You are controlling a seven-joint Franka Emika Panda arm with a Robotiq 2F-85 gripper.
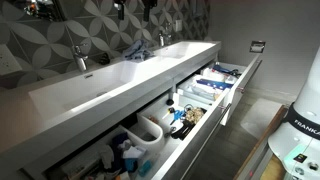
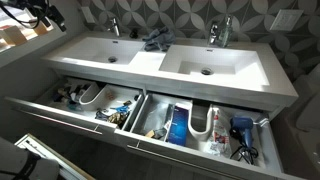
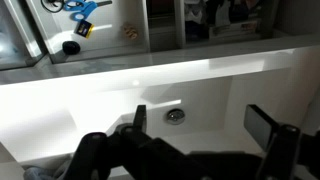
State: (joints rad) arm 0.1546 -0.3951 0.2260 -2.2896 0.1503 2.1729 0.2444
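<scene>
In the wrist view my gripper [image 3: 205, 125] is open and empty, its two dark fingers spread above a white sink basin [image 3: 100, 100]. The round metal drain [image 3: 175, 115] lies between the fingers, nearer the left one. In an exterior view the gripper [image 2: 36, 12] hangs dark at the top left, above the left basin [image 2: 105, 50] of a double vanity. A crumpled blue-grey cloth [image 2: 152, 42] lies on the counter between the two faucets. It also shows in the wrist view [image 3: 40, 172] at the bottom left.
Two wide drawers [image 2: 90, 100] [image 2: 200, 125] stand pulled open below the basins, full of toiletries and a blue hair dryer [image 2: 240, 128]. Blue scissors [image 3: 80, 8] lie in one drawer. The robot base [image 1: 300, 125] stands in front of the vanity.
</scene>
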